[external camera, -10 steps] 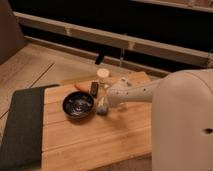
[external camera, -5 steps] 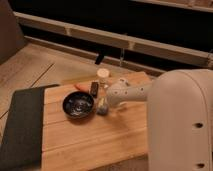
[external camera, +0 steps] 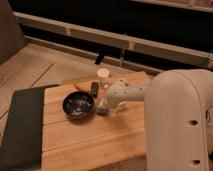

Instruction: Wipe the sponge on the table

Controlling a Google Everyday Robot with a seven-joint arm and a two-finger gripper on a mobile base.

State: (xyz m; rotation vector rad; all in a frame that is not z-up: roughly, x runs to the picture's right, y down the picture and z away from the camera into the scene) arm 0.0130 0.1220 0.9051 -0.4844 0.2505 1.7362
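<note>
The sponge (external camera: 102, 108), a small grey-blue block, lies on the plank top of the light-brown wooden table (external camera: 95, 142), just right of the black bowl. My gripper (external camera: 107, 103) comes in from the right at the end of the white arm (external camera: 175, 115). Its tip is down at the sponge and touches or covers the sponge's right side. Whether it holds the sponge is hidden by the wrist.
A black bowl (external camera: 78, 105) stands left of the sponge. Behind it are a small black rectangular object (external camera: 94, 88), an orange item (external camera: 80, 86) and a white cylinder (external camera: 103, 75). A dark grey mat (external camera: 22, 125) covers the table's left side. Dark rails run along the back.
The white arm's bulk has shifted slightly left in the picture. The gripper and the sponge stay at nearly the same spot beside the bowl.
</note>
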